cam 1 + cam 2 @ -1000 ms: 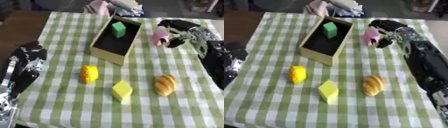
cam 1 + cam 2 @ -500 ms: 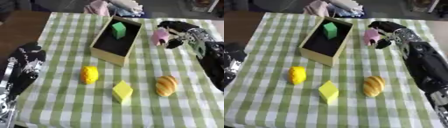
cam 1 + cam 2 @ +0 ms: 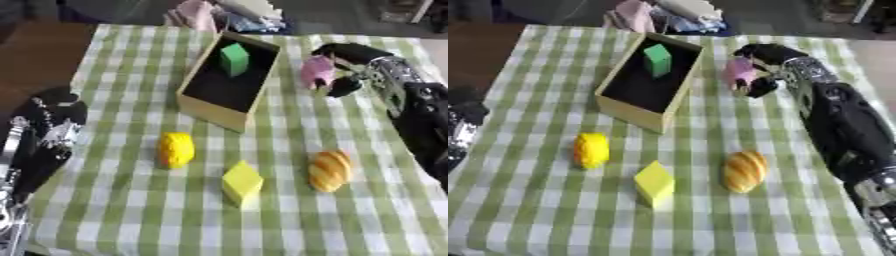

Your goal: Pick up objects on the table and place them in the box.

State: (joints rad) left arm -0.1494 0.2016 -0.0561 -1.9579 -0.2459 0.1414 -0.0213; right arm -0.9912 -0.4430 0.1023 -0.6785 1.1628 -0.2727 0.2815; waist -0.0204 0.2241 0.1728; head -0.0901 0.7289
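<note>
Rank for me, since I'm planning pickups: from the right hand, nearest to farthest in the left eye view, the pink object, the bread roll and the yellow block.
From the right hand:
1. Pink object, in its grasp.
2. Bread roll, near right.
3. Yellow block, near middle.

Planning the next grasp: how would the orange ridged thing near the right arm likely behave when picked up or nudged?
The orange thing is an elongated oval, so a sideways nudge would probably roll it on the cloth. Its ridged, bread-like look suggests a light toy, though that is a guess. The rounded sides may slip from fingers unless gripped across its narrow width.
</note>
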